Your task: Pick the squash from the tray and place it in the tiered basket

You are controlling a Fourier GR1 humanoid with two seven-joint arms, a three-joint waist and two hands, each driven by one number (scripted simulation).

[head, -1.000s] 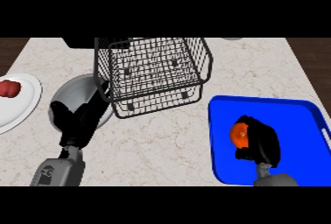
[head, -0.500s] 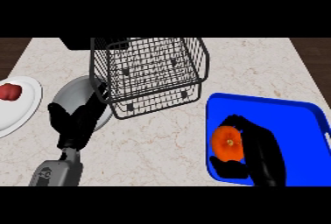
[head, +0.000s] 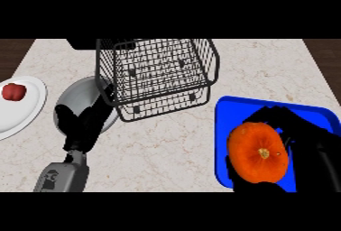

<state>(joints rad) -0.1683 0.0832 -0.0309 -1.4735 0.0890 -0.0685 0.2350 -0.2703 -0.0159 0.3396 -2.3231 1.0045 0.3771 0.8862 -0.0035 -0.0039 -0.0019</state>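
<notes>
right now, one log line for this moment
right hand shut on squash | above tray | basket empty | left hand open

- The table (head: 173, 149) is showing a smooth, marble-like speckled top.
- The tiered basket (head: 160, 76) is looking like thin black wire.
- The tray (head: 230, 117) is appearing as smooth blue plastic.

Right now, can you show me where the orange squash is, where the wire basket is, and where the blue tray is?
squash (head: 258, 153), head view, on the middle of its orange skin near the stem spot.
wire basket (head: 160, 72), head view, on its mesh floor.
blue tray (head: 222, 135), head view, on its bare left rim.
</notes>
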